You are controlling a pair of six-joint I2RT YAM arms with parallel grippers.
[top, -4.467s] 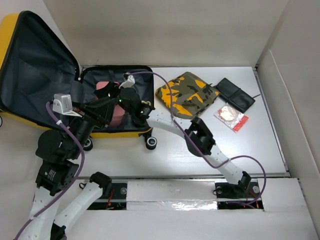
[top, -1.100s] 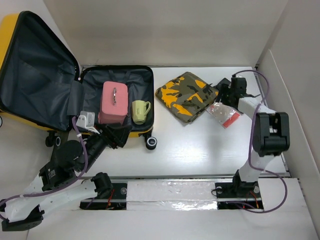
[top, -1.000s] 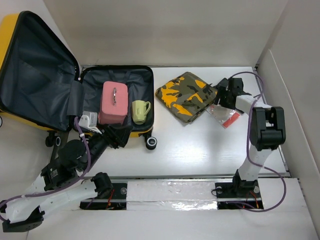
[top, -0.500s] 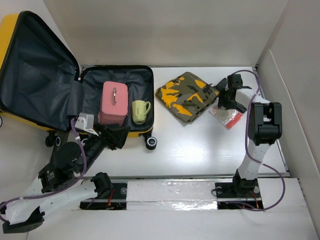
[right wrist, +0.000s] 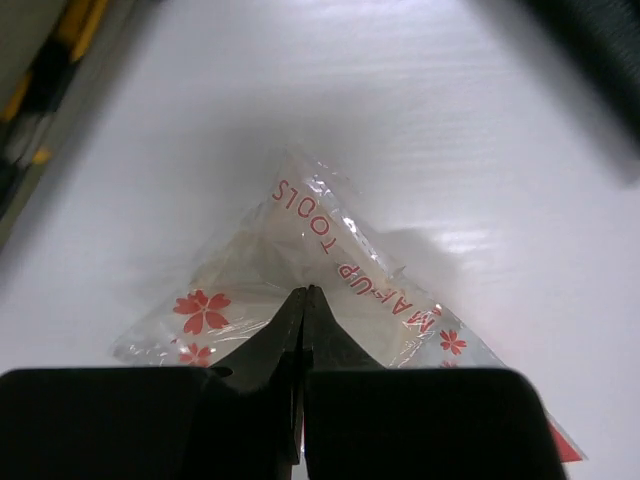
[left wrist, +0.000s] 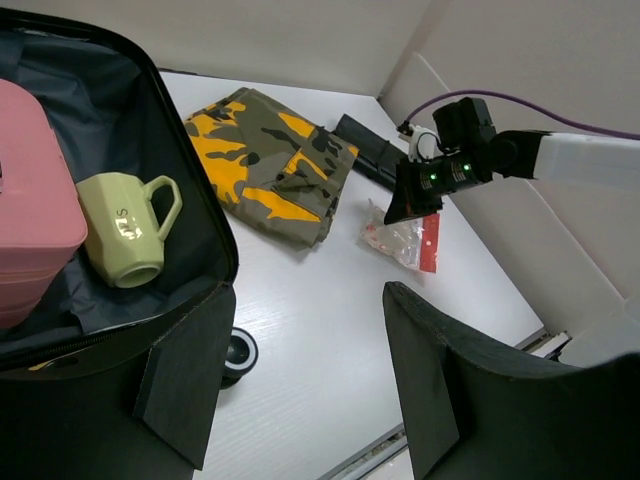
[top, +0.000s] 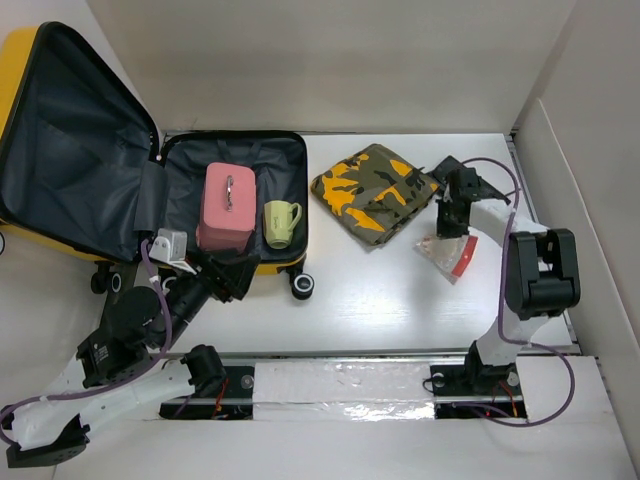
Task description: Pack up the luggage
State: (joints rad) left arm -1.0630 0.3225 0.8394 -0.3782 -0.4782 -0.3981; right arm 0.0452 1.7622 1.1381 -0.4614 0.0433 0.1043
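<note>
The luggage [top: 180, 175] lies open at the left, yellow shell outside, dark lining inside, lid leaning back. A pink boxy case [top: 228, 205] and a green mug [top: 281, 222] sit in its base. My left gripper [top: 235, 275] hovers open at the luggage's near edge, with nothing between its fingers [left wrist: 305, 300]. At the right, my right gripper [top: 447, 225] is shut on a clear plastic packet [top: 448, 250] with red flowers and red lettering. In the right wrist view the jaws [right wrist: 303, 295] meet, pinching the packet's film [right wrist: 340, 250], which tents up around them.
A camouflage pouch [top: 373, 190] lies between the luggage and the packet. A black flat case [left wrist: 365, 155] sits behind the right gripper. A luggage wheel [top: 303, 285] juts out near the left gripper. White walls enclose the table at the back and right.
The right gripper came down onto the packet and closed on it. The packet shifted slightly toward the near side and now tilts. The left arm has moved lower and its gripper has opened wider.
</note>
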